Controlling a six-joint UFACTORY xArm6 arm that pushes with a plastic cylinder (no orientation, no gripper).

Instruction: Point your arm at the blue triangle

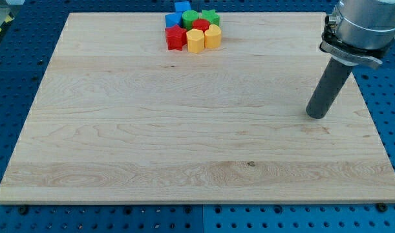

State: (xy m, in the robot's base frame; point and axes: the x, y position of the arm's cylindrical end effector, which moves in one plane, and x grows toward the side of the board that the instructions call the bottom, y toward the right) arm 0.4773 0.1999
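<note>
The blue triangle [172, 19] lies at the left of a tight cluster of blocks near the top edge of the wooden board [152, 129]. A second blue block [182, 7] sits just above it. The cluster also holds a red star [175, 37], a red block [201, 25], two yellow blocks [195, 41] [212, 37], a green block [190, 17] and a green star [211, 16]. My tip [317, 116] rests on the board at the view's right, far right of and below the cluster, touching no block.
The arm's grey body [362, 22] stands above the rod at the view's top right. A blue perforated table [16, 77] surrounds the board on all sides.
</note>
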